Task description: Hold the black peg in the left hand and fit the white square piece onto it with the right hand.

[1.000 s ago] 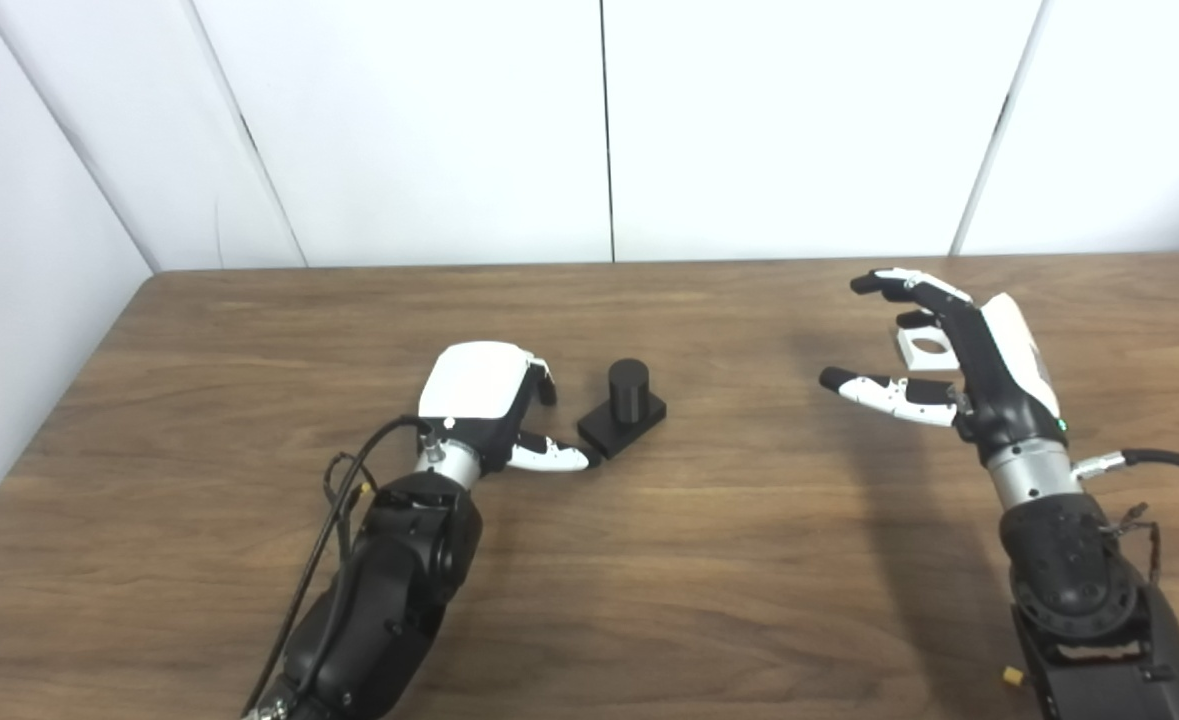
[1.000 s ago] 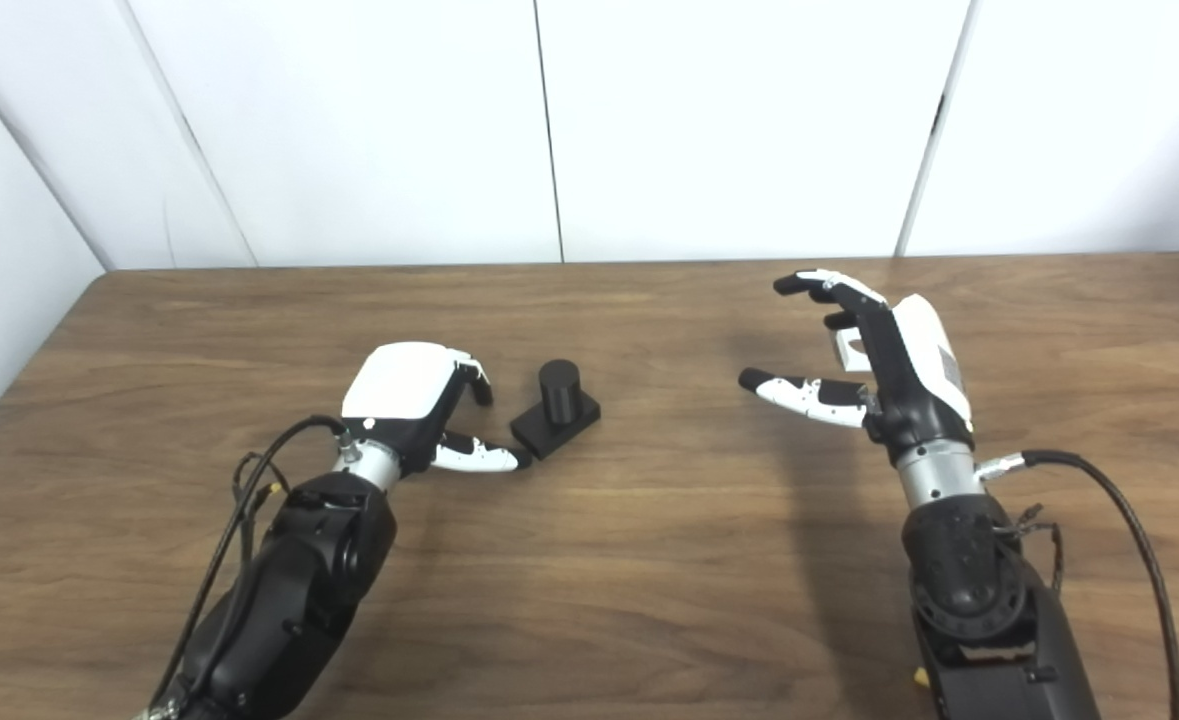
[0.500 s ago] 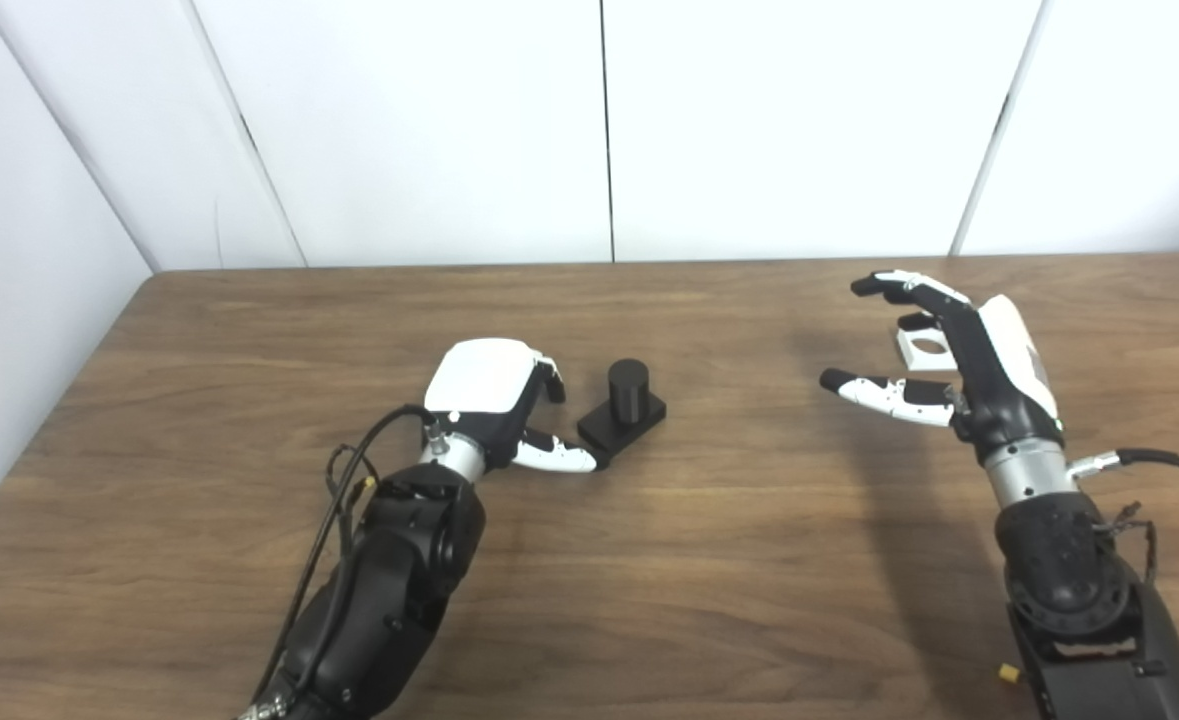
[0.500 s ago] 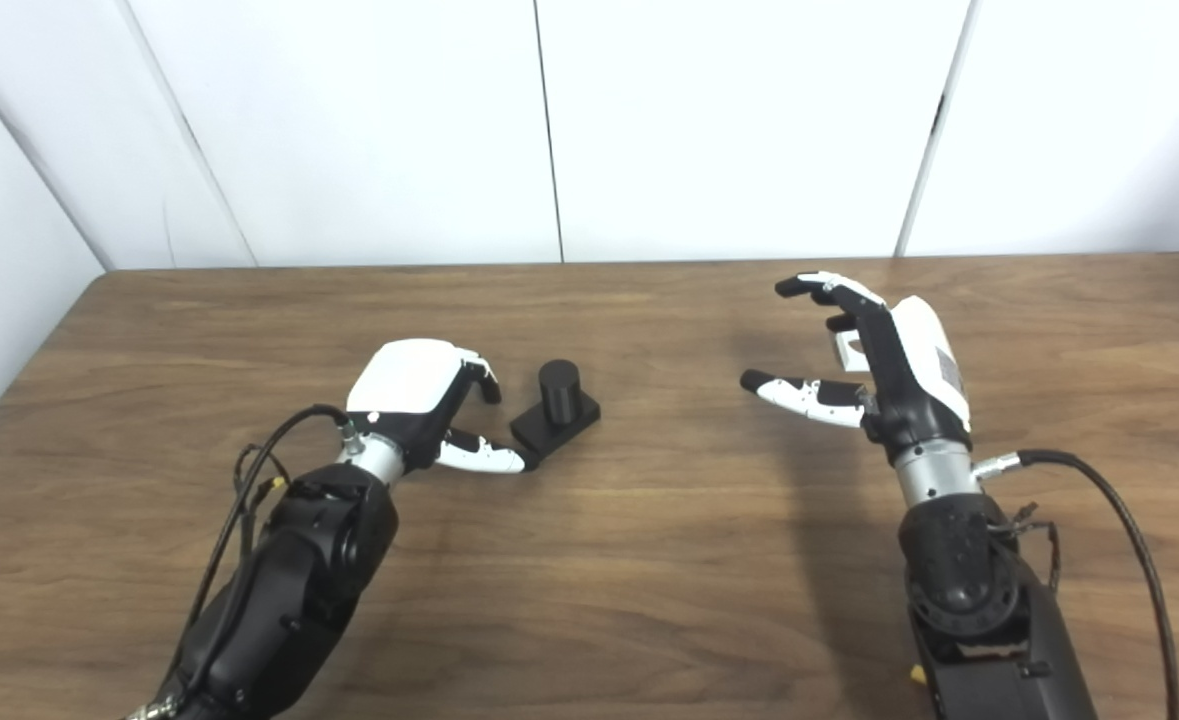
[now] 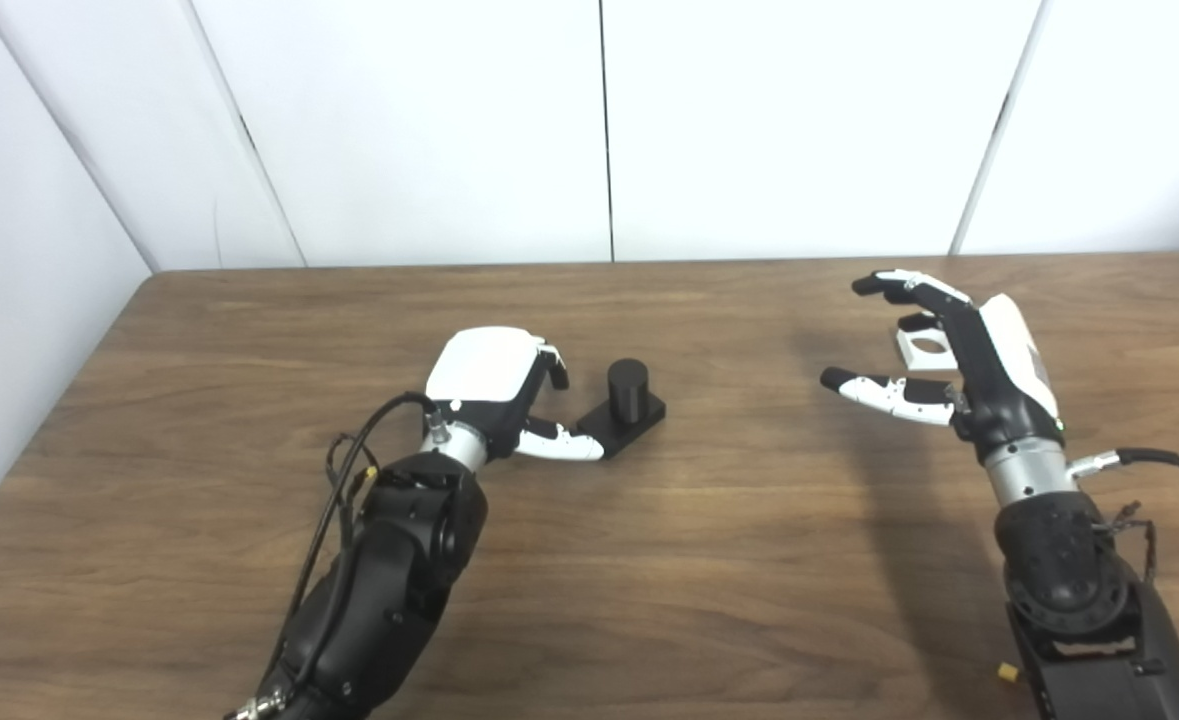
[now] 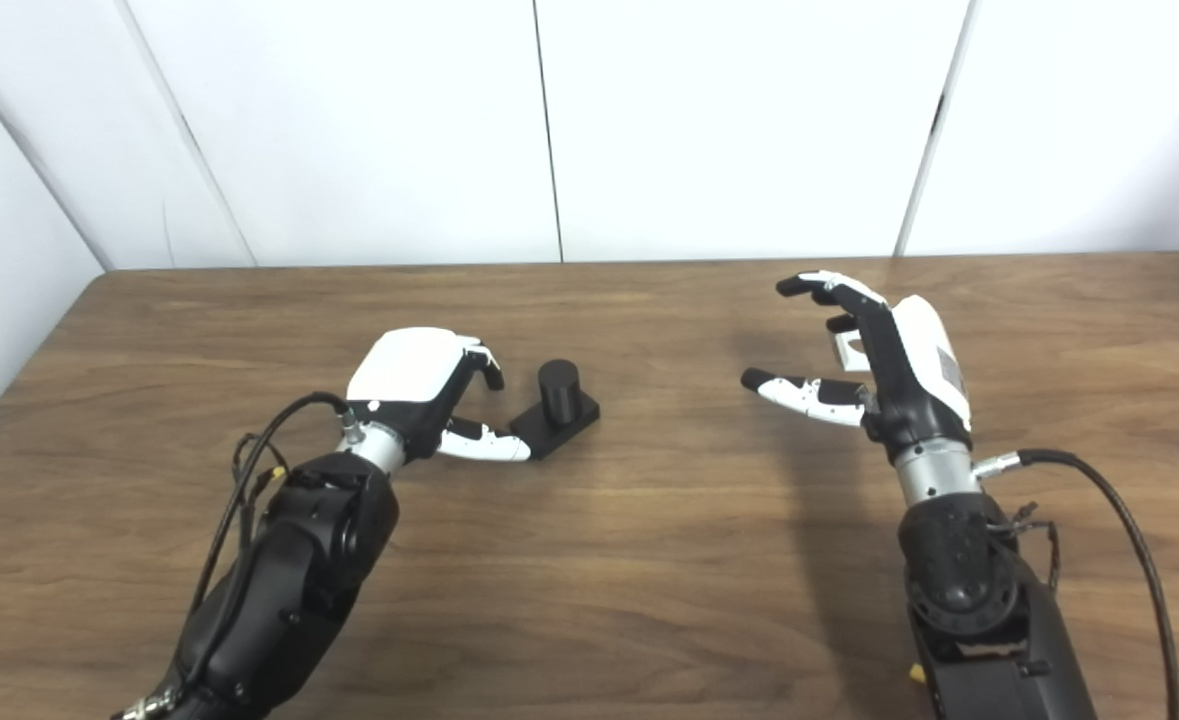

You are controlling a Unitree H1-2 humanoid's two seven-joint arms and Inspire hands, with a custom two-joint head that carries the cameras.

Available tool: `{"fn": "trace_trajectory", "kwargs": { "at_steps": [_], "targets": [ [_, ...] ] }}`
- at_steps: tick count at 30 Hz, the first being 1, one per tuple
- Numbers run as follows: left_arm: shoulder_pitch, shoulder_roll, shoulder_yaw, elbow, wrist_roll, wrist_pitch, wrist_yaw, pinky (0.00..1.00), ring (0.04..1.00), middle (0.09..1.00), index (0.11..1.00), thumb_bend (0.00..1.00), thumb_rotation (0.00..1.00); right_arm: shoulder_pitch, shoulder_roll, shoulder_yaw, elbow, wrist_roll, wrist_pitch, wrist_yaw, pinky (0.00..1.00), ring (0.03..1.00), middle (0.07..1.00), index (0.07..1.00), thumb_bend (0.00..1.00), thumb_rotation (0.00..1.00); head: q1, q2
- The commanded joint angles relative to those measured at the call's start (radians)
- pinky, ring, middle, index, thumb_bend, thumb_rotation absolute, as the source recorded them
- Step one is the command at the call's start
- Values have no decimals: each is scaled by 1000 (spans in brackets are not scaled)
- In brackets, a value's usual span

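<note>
Left hand (image 5: 494, 385) has advanced toward black peg (image 5: 627, 402), thumb tip now touching its base; fingers spread, nothing gripped. Right hand (image 5: 949, 360) unchanged, spread empty, beside white square piece (image 5: 921, 350).

Black peg and white square piece, both on the wooden table.

Black peg (image 5: 627, 400): short upright cylinder on a flat, square-cornered black base, set at an angle to the table edge, left of centre; the base's near corner lies at the left hand's (image 5: 494, 385) thumb tip, contact uncertain. White square piece (image 5: 922, 347): flat block with a round hole through its middle, lying flat towards the right, well apart from the peg and partly hidden behind the right hand's (image 5: 959, 350) spread fingers.
</note>
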State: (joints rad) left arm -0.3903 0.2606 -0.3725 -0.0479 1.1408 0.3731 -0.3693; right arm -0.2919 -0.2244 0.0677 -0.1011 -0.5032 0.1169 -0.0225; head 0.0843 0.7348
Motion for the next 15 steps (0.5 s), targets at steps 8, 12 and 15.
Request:
{"fn": "trace_trajectory", "kwargs": {
  "at_steps": [8, 12, 15],
  "targets": [
    [-28, -34, 5, -1, 11, -2, 71, 736, 835, 859, 643, 984, 674, -39, 3, -1, -35, -4, -24, -19, 715, 813, 827, 720, 712, 221, -2, 5],
    [-26, -48, 3, 21, 11, 2, 88, 745, 839, 859, 638, 982, 680, -38, 2, -2, -41, -6, -14, -14, 716, 816, 831, 723, 709, 221, 1, 7],
    [-27, -52, -2, 24, 18, 7, 82, 751, 838, 859, 641, 978, 683, -38, 2, -3, -39, -9, -18, -19, 714, 814, 831, 722, 709, 209, 4, 7]
  ]
}}
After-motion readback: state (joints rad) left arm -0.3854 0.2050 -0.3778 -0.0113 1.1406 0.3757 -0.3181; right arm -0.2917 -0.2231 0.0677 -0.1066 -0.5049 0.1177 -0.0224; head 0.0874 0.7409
